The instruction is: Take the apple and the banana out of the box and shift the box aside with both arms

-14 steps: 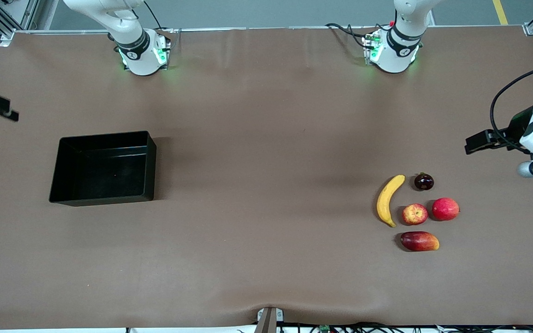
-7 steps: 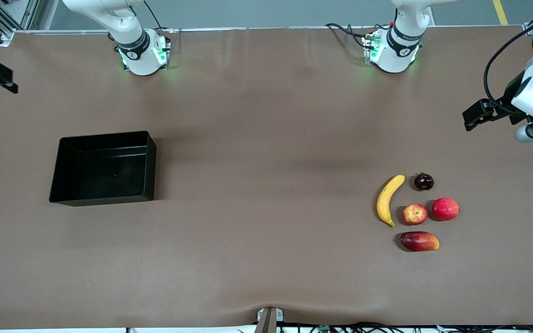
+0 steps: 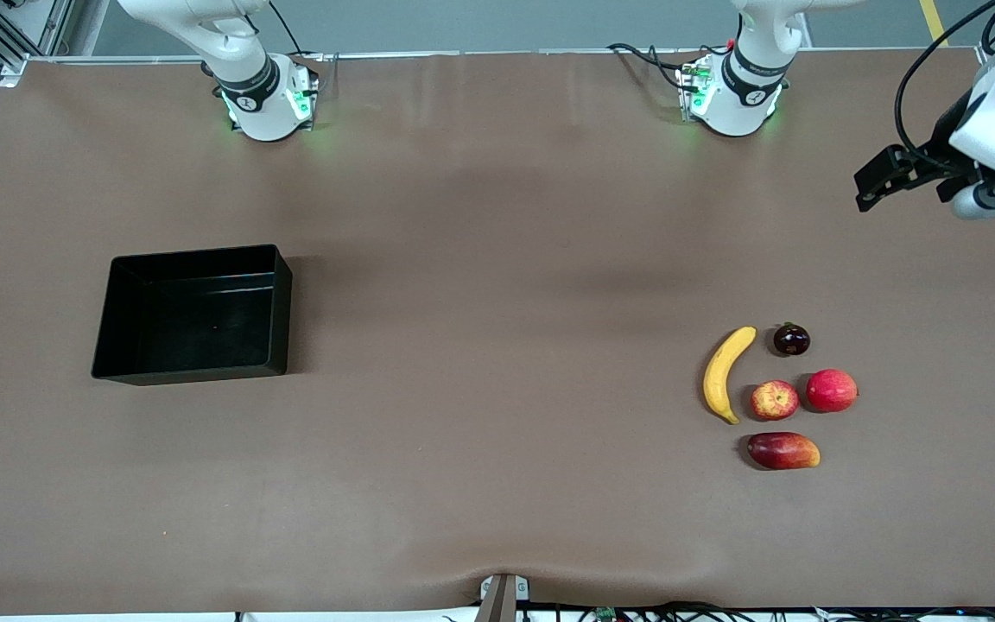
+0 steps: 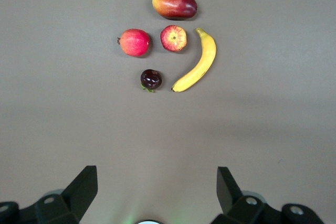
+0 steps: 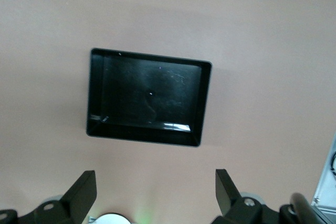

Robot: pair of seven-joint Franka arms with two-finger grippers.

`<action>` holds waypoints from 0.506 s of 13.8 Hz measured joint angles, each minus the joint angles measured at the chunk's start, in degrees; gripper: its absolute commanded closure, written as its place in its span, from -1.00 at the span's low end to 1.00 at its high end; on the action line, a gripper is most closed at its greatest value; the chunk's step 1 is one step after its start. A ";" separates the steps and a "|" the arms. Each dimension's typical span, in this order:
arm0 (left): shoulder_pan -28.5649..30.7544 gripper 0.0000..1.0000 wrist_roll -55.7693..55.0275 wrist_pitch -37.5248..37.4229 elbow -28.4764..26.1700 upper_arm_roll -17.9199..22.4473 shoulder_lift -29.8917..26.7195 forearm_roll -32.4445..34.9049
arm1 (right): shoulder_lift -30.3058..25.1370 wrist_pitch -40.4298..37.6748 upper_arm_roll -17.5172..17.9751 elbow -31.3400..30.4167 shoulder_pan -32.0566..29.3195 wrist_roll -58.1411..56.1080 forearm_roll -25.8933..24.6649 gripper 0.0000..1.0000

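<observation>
Brown tabletop: box (image 3: 193,314) sitting empty at the right arm's end, banana (image 3: 725,373) and apple (image 3: 775,400) lying out; left gripper (image 4: 156,192) and right gripper (image 5: 155,195) hanging open, ideally parking clear.

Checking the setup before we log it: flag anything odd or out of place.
Nothing stands out. The box sits flat and empty; the banana and apple lie on the table among three other fruits, nothing spilled or damaged.

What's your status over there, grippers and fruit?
Left gripper open, high over the left arm's table end; right gripper open above the empty glossy black box. Streaked red-yellow apple and curved yellow banana out. Nothing obstructing.
</observation>
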 measured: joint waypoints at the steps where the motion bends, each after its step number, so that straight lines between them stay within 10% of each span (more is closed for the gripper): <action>1: 0.20 -1.00 0.49 0.01 -0.25 0.19 -0.13 -0.04 | 1.20 -0.43 -0.07 1.34 -0.06 2.23 1.54 -1.00; 7: 1.93 -1.00 3.03 0.41 -0.88 0.61 -0.32 -0.29 | 2.22 -1.66 -0.03 2.94 0.00 6.59 2.72 -1.00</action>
